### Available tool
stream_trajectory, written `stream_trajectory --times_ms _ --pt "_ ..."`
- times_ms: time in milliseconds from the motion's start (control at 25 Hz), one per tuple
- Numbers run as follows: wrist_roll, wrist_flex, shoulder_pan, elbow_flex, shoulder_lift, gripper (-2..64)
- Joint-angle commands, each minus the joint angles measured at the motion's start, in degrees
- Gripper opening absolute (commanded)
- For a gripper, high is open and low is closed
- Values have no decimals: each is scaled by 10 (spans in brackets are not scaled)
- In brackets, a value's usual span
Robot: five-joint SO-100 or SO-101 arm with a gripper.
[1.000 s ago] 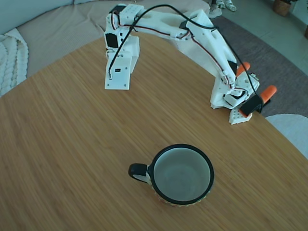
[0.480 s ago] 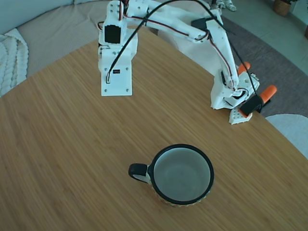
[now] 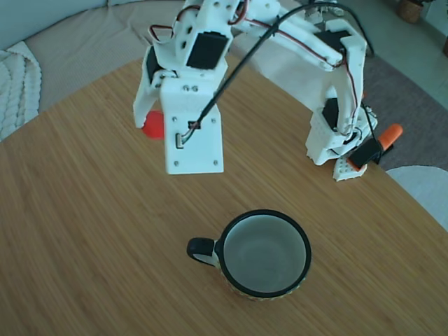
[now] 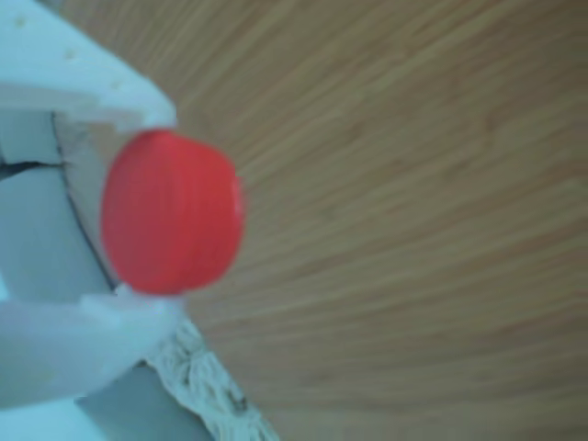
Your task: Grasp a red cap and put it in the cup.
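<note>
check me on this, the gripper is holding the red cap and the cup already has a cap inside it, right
Partly. The gripper does hold the red cap between its fingers, as the other view shows. But the cup is empty: the fixed view shows only its bare pale inside.

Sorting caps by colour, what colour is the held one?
Bright red cap, clearest in the other view.

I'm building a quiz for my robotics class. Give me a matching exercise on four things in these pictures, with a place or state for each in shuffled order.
1. small round red cap
2. black-rimmed mug
3. white end effector
4. orange clamp handle

a. empty, standing on the wooden table
b. shut on a load
c. at the arm's base by the table edge
d. held between the fingers

Pairs: 1-d, 2-a, 3-b, 4-c
</note>
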Motion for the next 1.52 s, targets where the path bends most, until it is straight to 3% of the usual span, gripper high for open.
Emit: stream_trajectory --times_ms 0,560,920,1160,1480 --pt "16 25 -42 -32 68 68" --pt "56 17 -261 21 169 68" --pt "55 12 -287 156 216 68" --pt "55 -54 -286 280 238 69" --pt "55 -69 -310 313 229 70"
